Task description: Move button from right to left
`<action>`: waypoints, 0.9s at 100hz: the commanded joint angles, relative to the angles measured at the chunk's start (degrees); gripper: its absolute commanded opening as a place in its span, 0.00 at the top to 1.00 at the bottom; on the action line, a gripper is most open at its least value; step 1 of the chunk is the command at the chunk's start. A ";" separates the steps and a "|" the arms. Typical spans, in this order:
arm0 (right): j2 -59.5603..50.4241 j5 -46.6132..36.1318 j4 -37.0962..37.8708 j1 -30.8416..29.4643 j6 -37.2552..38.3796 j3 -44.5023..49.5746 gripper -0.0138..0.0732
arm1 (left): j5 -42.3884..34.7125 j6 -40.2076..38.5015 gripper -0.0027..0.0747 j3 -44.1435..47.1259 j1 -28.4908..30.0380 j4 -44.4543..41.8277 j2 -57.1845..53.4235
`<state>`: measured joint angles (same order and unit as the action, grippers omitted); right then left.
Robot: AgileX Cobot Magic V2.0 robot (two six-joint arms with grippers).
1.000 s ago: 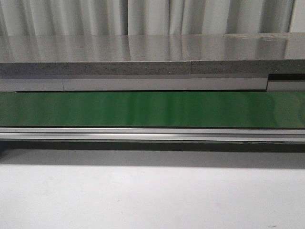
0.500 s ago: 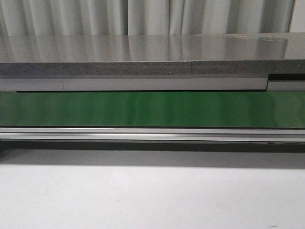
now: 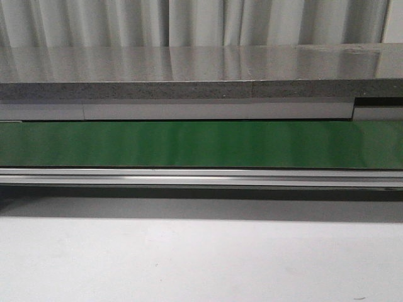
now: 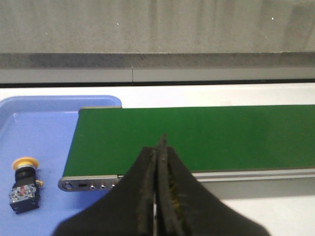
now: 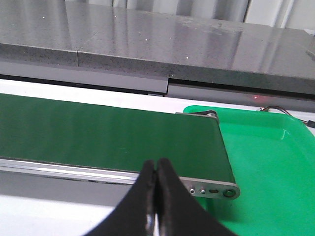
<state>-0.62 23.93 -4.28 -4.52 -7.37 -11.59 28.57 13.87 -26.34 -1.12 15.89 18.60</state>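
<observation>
Left wrist view: button (image 4: 24,184) is seen lying in blue tray (image 4: 44,128) at the belt's (image 4: 197,135) left end, apparently delivered. Left gripper (image 4: 157,196) and right gripper (image 5: 156,196) are clenched, empty.

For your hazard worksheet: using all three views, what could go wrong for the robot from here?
1. The button already lies tipped over in the blue tray, so its round cap could roll or slip if gripped.
2. It sits close to the conveyor belt end, where an arm reaching in might hit the frame.
3. Both grippers show jaws shut; either must open first.
</observation>
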 commanded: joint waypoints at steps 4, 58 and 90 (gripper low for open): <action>-0.81 -4.82 0.51 0.04 -0.48 -1.37 0.91 | -10.34 0.40 0.99 2.21 -0.62 -1.29 -2.94; -0.81 -4.82 0.51 0.04 -0.48 -1.37 0.91 | -27.78 -14.49 0.99 22.15 -4.95 -13.88 -13.31; -0.67 -4.65 0.51 0.04 -0.48 -1.37 0.91 | -27.42 -13.87 0.99 28.92 -4.83 -14.13 -20.47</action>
<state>-0.62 23.91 -4.28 -4.52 -7.37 -11.59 3.63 0.00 -0.09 -5.50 1.81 -0.27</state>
